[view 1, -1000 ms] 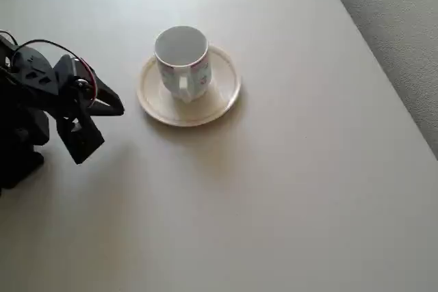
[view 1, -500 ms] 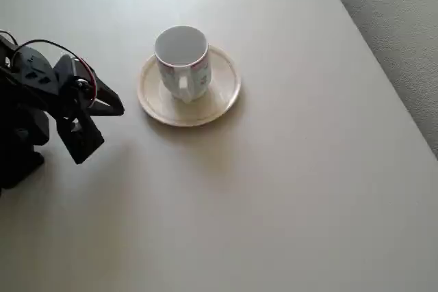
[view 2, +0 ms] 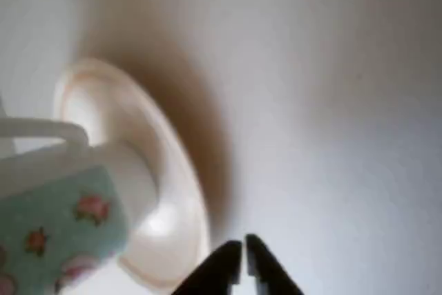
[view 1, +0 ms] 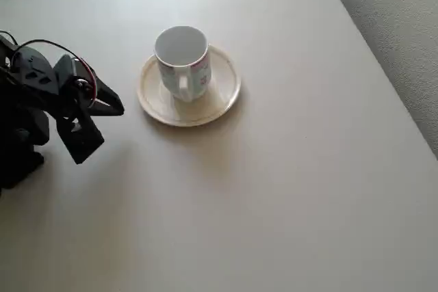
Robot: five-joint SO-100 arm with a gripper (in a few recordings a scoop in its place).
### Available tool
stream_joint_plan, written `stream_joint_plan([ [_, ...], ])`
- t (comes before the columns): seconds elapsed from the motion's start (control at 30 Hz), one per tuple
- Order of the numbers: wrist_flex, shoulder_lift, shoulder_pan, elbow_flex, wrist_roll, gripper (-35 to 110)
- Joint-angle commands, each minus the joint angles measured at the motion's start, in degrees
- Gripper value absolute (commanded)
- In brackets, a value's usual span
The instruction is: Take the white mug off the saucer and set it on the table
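The white mug (view 1: 181, 61) is seen upright on the saucer (view 1: 222, 94), handle turned toward six o'clock in the overhead view. The gripper (view 1: 109, 111) is held at nine o'clock of the saucer, well apart, its jaws nearly closed and empty. If approached this narrow, the mug would likely be knocked across the table (view 1: 274, 203).

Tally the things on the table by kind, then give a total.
White mug: 1, standing on the saucer
Saucer: 1
Robot gripper: 1, apart from both on the table
Total: 3
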Motion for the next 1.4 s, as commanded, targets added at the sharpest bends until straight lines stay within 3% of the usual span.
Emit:
stream_joint_plan([
  [0.0, 0.35, 0.79, -0.44, -0.26, -0.62, 1],
  [0.77, 0.09, 0.79, -0.7, -0.26, -1.32, 1],
  [0.93, -2.99, 0.79, 4.92, -0.09, -3.96, 2],
  [1.2, 7.56, -0.79, 4.48, -18.46, -16.35, 19],
  [1.37, 20.83, -28.3, -2.81, -50.98, -13.27, 22],
])
